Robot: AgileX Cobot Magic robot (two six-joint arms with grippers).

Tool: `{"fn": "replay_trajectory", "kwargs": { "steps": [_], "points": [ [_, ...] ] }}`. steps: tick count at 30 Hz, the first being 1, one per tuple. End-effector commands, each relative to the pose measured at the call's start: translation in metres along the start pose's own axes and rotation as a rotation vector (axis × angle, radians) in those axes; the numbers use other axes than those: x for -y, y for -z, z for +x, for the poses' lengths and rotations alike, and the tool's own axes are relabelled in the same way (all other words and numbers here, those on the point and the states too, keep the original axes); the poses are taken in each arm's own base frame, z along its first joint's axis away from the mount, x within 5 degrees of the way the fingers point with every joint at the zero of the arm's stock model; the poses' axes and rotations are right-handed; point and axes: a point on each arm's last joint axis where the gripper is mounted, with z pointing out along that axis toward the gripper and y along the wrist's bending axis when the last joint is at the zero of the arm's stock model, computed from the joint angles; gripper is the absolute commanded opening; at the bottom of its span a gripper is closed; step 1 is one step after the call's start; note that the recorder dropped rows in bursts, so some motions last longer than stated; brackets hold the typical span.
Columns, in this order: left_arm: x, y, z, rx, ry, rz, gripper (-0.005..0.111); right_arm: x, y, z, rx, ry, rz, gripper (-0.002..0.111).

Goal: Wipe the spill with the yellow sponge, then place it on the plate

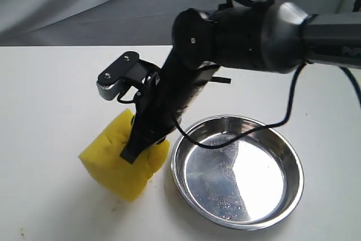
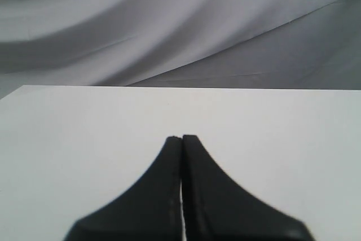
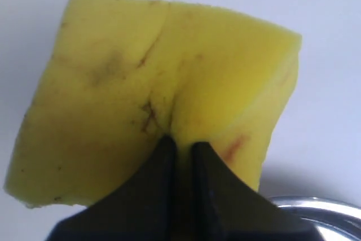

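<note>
One yellow sponge (image 1: 110,165), lower left, pinched in the right jaws; one plate (image 1: 256,187) just beside it; left jaws closed, empty.

The yellow sponge (image 1: 113,162), pinched in my right jaws, stands just beside the plate (image 1: 242,225), with hardly any gap at the rim's left side. My right arm (image 1: 169,94) slants down over the sponge, and its cable (image 1: 287,114) droops over the plate's far side. Left of the sponge the worktop (image 1: 45,94) lies open. Ahead of my closed left jaws, bare worktop runs to a grey cloth (image 2: 169,26).
</note>
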Motion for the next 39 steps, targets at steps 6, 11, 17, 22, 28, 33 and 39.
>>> {"fn": "replay_trajectory", "kwargs": {
  "steps": [6,11,17,22,28,33,39],
  "points": [
    [0.000,0.000,0.001,0.001,0.002,-0.002,0.000,-0.011,-0.022,0.033,0.037,0.077,-0.038,0.000],
    [0.000,0.000,0.001,0.001,0.002,-0.002,0.000,-0.004,-0.039,0.037,0.030,0.089,0.003,0.000],
    [0.000,0.000,0.001,0.001,0.002,-0.002,0.000,0.008,-0.070,0.039,0.057,0.151,0.077,0.000],
    [0.000,0.000,0.001,0.001,0.002,-0.002,0.000,0.024,-0.091,0.029,0.117,0.145,0.157,0.000],
    [0.000,0.000,0.001,0.001,0.002,-0.002,0.000,0.032,-0.071,-0.017,0.223,0.151,0.179,0.000],
    [0.000,0.000,0.001,0.001,0.002,-0.002,0.000,0.016,-0.079,0.005,-0.019,0.191,-0.028,0.000],
    [0.000,0.000,0.001,0.001,0.002,-0.002,0.000,-0.029,-0.079,0.014,-0.215,0.330,-0.176,0.000]
  ]
}}
